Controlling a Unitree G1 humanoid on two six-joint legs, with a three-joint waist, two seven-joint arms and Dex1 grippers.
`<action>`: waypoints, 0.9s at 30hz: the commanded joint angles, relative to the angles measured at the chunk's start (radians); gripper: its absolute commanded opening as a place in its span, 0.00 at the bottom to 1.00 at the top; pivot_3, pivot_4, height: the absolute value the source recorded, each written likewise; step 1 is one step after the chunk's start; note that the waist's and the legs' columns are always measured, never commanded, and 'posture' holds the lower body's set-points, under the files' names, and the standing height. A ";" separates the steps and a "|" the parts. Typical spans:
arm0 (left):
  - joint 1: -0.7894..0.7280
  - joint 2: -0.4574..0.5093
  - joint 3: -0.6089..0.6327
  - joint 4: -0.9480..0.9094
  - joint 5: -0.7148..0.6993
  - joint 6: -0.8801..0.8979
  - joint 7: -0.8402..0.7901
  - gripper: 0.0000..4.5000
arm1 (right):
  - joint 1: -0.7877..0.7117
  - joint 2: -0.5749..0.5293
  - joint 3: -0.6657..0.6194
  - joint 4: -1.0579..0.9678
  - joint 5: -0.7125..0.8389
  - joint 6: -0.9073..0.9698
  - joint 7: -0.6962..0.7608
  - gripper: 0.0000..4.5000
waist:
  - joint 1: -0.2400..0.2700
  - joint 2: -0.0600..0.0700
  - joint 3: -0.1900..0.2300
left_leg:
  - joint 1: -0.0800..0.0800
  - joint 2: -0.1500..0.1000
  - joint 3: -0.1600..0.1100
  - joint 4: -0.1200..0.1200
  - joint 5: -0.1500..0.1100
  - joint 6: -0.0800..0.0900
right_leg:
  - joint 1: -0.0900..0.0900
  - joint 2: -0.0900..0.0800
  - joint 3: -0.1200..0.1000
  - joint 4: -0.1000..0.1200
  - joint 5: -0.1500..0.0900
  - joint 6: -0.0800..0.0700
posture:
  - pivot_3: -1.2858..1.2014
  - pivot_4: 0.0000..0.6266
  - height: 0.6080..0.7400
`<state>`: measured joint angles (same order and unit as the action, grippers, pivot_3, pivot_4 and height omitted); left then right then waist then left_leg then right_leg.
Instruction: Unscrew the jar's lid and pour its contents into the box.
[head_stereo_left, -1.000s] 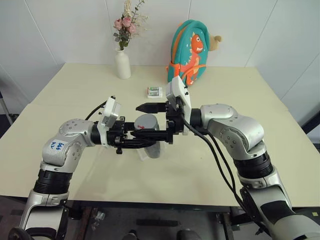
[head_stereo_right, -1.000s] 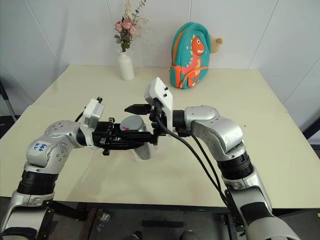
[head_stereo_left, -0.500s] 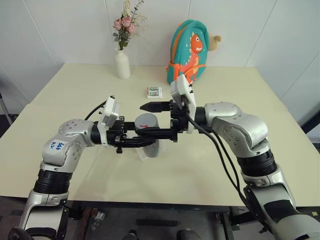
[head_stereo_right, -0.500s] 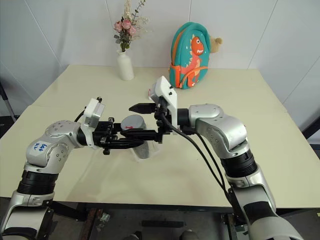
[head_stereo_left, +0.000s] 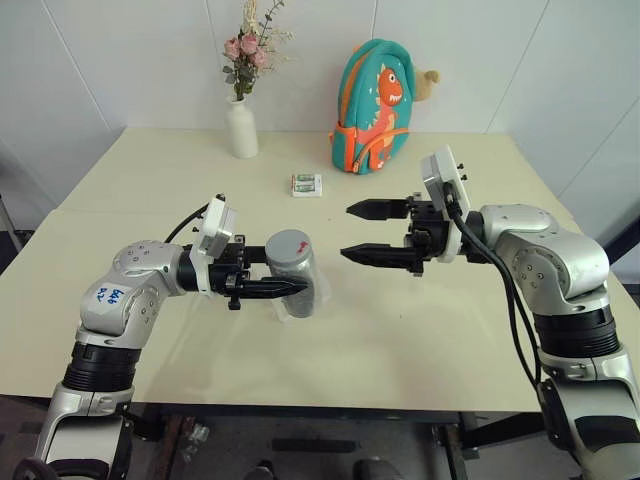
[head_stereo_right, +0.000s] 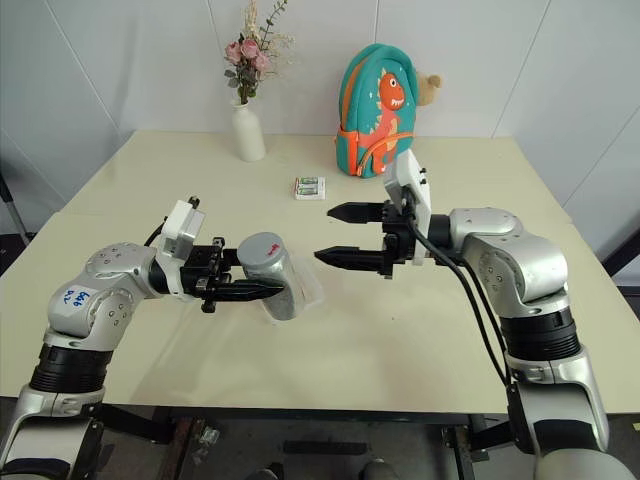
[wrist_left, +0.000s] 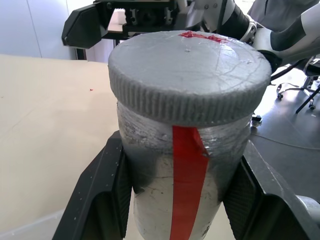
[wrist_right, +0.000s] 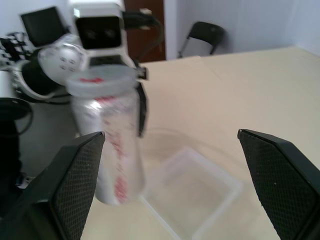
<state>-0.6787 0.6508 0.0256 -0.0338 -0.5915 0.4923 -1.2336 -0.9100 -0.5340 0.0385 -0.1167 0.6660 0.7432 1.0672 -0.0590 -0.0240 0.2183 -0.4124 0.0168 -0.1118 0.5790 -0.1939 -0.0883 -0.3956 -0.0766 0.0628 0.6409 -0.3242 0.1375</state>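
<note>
Left eye view: left gripper (head_stereo_left: 285, 288) clamped on the jar (head_stereo_left: 293, 285), centre-left of frame, jar held tilted above the box (head_stereo_left: 322, 293), which lies on the table (head_stereo_left: 150, 190). Grey lid (head_stereo_left: 286, 243) on, facing up. Right gripper (head_stereo_left: 362, 232) at centre-right, jaws wide, nothing in them, well apart from the lid.

Right eye view: same layout. Packet (head_stereo_right: 309, 186) and vase (head_stereo_right: 249, 132) in the upper half, clear of the work.

Left wrist view: 2 fingers (wrist_left: 102, 190) squeeze the jar wall below the ribbed lid rim; red tape strip runs down from the lid. Contents not discernible.

Right wrist view: both pads (wrist_right: 80, 177) spread at the lower corners; jar upper left, box lower centre.

Judgement: the lid grasp is the step in hand. Bring the right jaws level with the ribbed rim only, close squarely, then twist while the left hold stays firm. Keep the jar over the box.
</note>
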 joint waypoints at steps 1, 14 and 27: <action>-0.035 0.021 -0.019 -0.003 0.050 -0.028 0.009 0.46 | -0.036 0.063 0.023 -0.065 0.004 0.002 -0.070 0.99 | 0.004 0.000 0.000 | 0.000 0.000 0.000 0.000 0.000 0.000 | 0.000 0.000 0.000 0.000 0.000 0.000 | 0.52 0.24 1.00; -0.069 0.004 -0.034 -0.026 0.070 0.014 0.037 0.46 | -0.052 0.211 0.115 -0.052 -0.087 -0.033 -0.191 0.99 | 0.003 0.000 0.000 | -0.001 0.000 0.000 0.001 0.000 0.000 | -0.001 0.000 0.000 0.001 0.000 0.000 | 0.52 0.24 1.00; -0.067 -0.010 -0.024 -0.027 0.054 0.020 0.046 0.46 | -0.049 0.179 0.089 0.005 -0.151 -0.066 -0.194 0.99 | 0.004 0.000 0.000 | -0.001 0.000 0.000 0.001 0.000 0.000 | -0.001 0.000 0.000 0.002 0.000 0.000 | 0.52 0.24 1.00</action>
<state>-0.7317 0.6390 -0.0194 -0.0263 -0.5093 0.5209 -1.1779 -0.9351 -0.3270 0.1599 -0.1115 0.5328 0.7000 0.8710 -0.0549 -0.0240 0.2184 -0.4132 0.0166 -0.1120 0.5798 -0.1937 -0.0885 -0.3968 -0.0767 0.0628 0.6431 -0.3245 0.1371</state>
